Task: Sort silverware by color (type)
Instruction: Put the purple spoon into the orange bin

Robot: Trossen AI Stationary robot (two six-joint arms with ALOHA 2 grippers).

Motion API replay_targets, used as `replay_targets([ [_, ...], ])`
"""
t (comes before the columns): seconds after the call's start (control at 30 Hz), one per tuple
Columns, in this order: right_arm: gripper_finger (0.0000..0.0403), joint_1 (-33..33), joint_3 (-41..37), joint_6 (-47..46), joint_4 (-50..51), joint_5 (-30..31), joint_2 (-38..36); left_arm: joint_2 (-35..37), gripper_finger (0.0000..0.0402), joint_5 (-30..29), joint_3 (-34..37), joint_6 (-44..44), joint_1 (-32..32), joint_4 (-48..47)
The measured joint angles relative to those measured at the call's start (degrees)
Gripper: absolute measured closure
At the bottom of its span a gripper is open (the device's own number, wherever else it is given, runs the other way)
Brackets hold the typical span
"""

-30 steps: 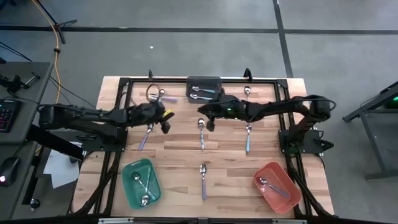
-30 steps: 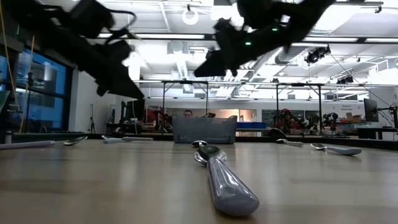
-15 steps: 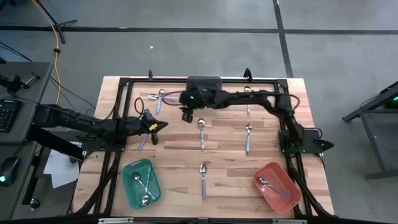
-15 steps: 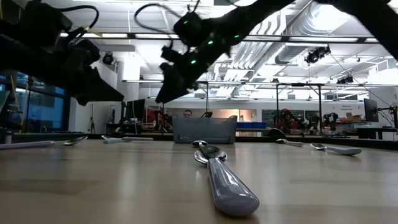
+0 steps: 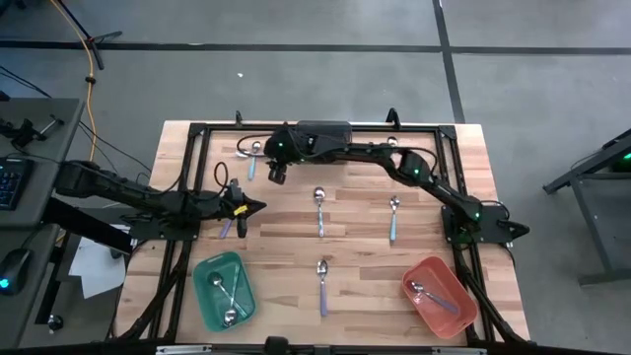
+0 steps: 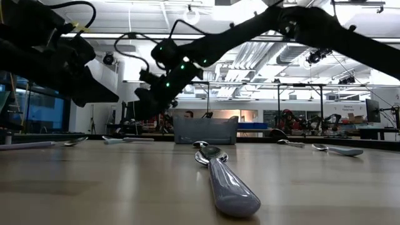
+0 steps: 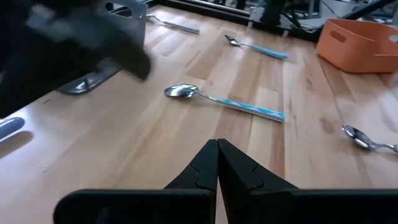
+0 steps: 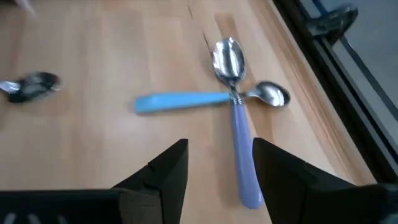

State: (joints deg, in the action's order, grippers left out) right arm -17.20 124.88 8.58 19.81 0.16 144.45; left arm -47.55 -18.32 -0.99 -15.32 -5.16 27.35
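Silverware lies scattered on the wooden table. At the far left a blue-handled spoon (image 8: 180, 101) and a lavender-handled spoon (image 8: 242, 149) lie crossed (image 5: 251, 155). My right gripper (image 8: 217, 180) hovers open just above them (image 5: 276, 175), touching nothing. My left gripper (image 5: 257, 206) is shut and empty over the left half, beside a lavender spoon (image 5: 227, 226). Blue-handled spoons (image 5: 318, 209) (image 5: 393, 219) lie mid-table, and a lavender one (image 5: 322, 283) lies nearer the front. In the low view it lies in the foreground (image 6: 226, 182).
A green bin (image 5: 225, 289) holding spoons sits at the near left. A red bin (image 5: 439, 294) with one spoon sits at the near right. A dark grey bin (image 5: 323, 131) stands at the far middle, partly under my right arm, which spans the far side.
My right gripper has swung from the table's middle, near the grey bin, toward the left edge and now hangs over the crossed spoons. My left gripper has drawn back a little toward the left and near edges, staying shut.
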Motion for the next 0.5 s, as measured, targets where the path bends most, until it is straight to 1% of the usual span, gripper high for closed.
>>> replay_targets([
  [0.1, 0.0238, -0.73, 2.43, -0.54, 0.66, 0.0, 2.39, 0.0, 0.0401, -0.21, 0.0, 0.01, -0.87, -0.04],
  [0.23, 0.0238, -1.81, 2.91, -1.14, 0.57, 0.05, 4.06, 0.0, 0.0401, -0.25, 0.0, -0.01, -1.38, -0.04],
  [0.5, 0.0238, -2.27, 2.97, -1.68, -0.81, -0.22, 4.63, 0.0, 0.0401, -0.42, 0.0, -0.54, -1.34, -0.02],
])
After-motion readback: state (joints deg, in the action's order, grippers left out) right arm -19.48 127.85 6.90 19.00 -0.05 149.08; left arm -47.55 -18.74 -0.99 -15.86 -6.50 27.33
